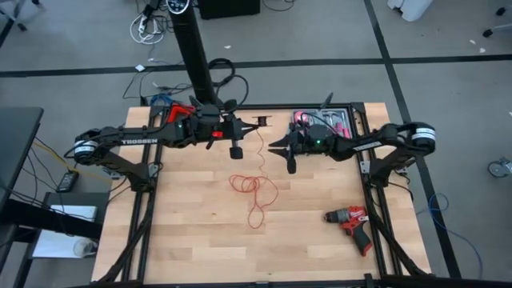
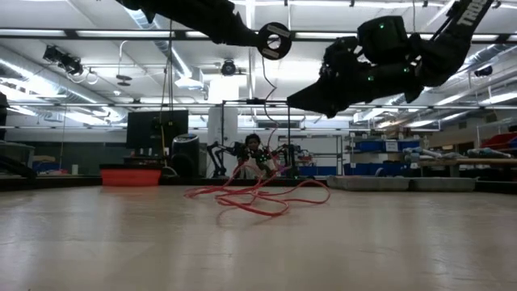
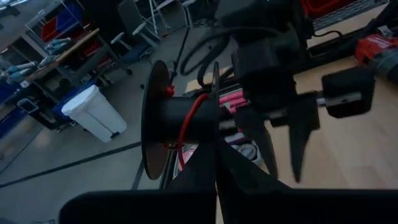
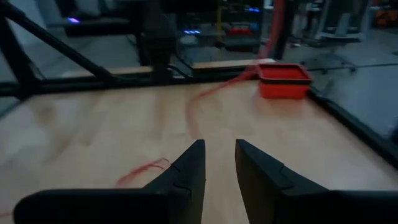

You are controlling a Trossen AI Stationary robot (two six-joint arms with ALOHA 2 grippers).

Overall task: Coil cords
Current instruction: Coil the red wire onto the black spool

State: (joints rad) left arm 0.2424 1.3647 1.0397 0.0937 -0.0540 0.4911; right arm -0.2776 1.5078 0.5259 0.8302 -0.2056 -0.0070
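The cord is a thin red wire. Some turns of it sit on a black spool (image 3: 186, 118), and from there it hangs (image 2: 266, 89) down to loose loops (image 1: 248, 186) lying on the wooden table; its tail (image 1: 256, 220) runs toward the near edge. My left gripper (image 3: 215, 152) is shut on the spool, above the far middle of the table (image 1: 246, 126). My right gripper (image 4: 219, 158) stands open with nothing between its fingers. It hovers just right of the hanging cord (image 1: 282, 152), clear of the table (image 2: 311, 97). My left gripper pinches the edge of the spool's smaller flange (image 3: 214, 134) between its two shut fingers. The fingers come nearly level from the table's left. The spool is lifted clear, high above the table (image 2: 275, 40), with the red cord hanging slack from its barrel (image 3: 186, 124).
A red and black drill (image 1: 352, 224) lies at the near right. A tray (image 1: 320, 120) with pink items sits at the far right under the right arm. A red bin (image 1: 180, 110) stands at the far left. The near left is bare wood.
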